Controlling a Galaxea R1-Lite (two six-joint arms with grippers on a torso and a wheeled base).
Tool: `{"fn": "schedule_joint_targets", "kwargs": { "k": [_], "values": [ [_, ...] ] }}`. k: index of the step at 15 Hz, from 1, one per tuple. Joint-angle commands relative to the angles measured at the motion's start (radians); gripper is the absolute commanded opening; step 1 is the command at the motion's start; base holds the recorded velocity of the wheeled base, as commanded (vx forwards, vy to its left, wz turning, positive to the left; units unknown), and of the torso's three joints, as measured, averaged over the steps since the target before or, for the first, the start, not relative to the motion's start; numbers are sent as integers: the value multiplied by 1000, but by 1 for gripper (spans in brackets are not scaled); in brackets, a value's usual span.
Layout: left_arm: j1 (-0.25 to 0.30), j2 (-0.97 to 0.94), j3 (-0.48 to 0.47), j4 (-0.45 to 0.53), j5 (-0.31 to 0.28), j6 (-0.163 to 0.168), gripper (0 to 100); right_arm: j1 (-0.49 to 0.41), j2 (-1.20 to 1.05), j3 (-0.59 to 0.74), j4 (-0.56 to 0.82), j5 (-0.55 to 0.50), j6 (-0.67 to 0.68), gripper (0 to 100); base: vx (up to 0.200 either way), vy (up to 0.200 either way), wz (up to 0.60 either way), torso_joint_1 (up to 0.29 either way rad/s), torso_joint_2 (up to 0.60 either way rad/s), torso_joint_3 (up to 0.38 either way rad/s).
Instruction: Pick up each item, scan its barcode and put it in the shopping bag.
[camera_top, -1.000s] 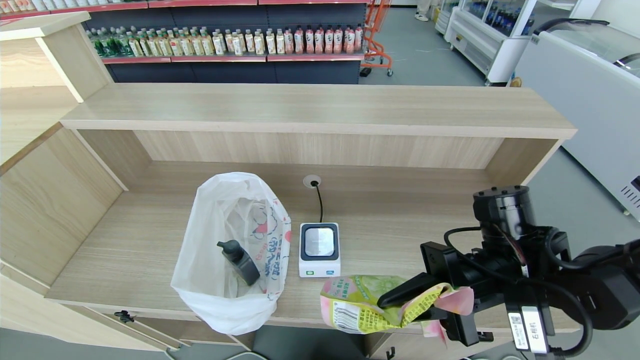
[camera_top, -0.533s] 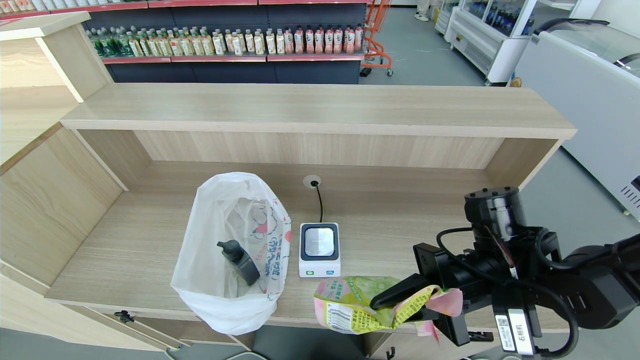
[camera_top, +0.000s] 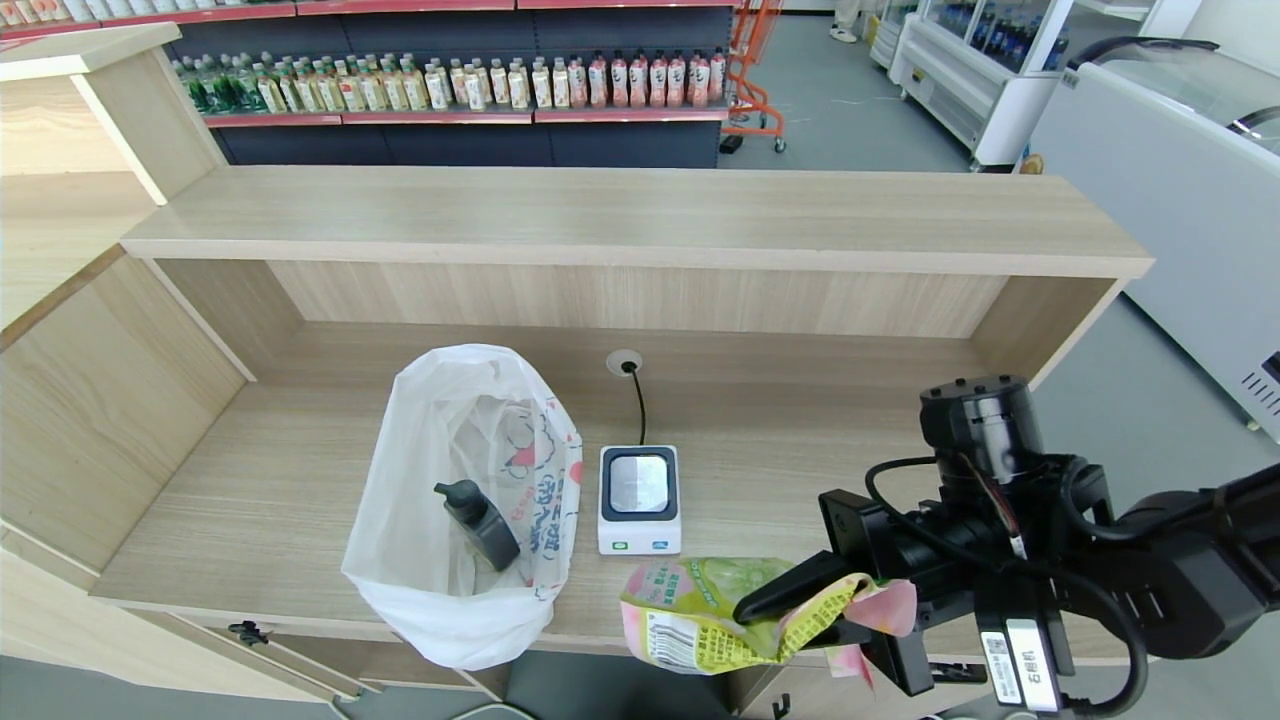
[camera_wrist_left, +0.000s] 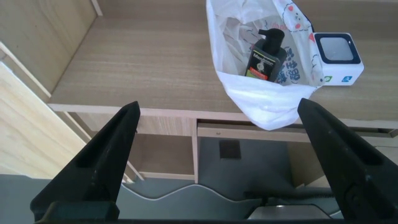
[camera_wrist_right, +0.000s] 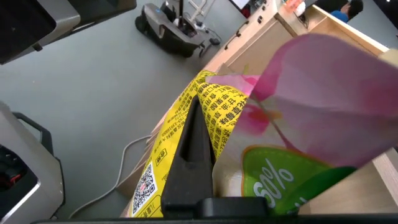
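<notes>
snack pouch (camera_top: 690, 612) with barcode (camera_top: 668, 633) and QR code (camera_wrist_right: 144, 186), yellow small print apparently unreadable

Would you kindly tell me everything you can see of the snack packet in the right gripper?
The snack packet is a crumpled, glossy plastic pouch, green and pink on its face, yellow with dense print on the back, with a white barcode patch facing up. It is held up well above the front edge of the counter, just nearer than the scanner. The right gripper is shut on its right end. It is clear of the counter.
</notes>
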Motion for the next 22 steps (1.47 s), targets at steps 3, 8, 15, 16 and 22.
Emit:
{"fn": "schedule_joint_targets", "kwargs": {
  "k": [3, 8, 15, 16, 22],
  "values": [
    [0, 0, 0, 0, 0, 0, 100, -61, -253, 6, 12, -224, 393, 0, 0, 0, 0, 0, 0, 0],
    [0, 0, 0, 0, 0, 0, 100, 47, -433, -129, 176, -1132, 1567, 0, 0, 0, 0, 0, 0, 0],
    [0, 0, 0, 0, 0, 0, 100, 54, -396, -316, 504, -1224, 2680, 0, 0, 0, 0, 0, 0, 0],
    [0, 0, 0, 0, 0, -1, 100, 48, -368, -316, 515, -1224, 2728, 0, 0, 0, 0, 0, 0, 0],
    [0, 0, 0, 0, 0, -1, 100, -35, -301, -354, 564, -1226, 2886, 0, 0, 0, 0, 0, 0, 0]
  ]
}}
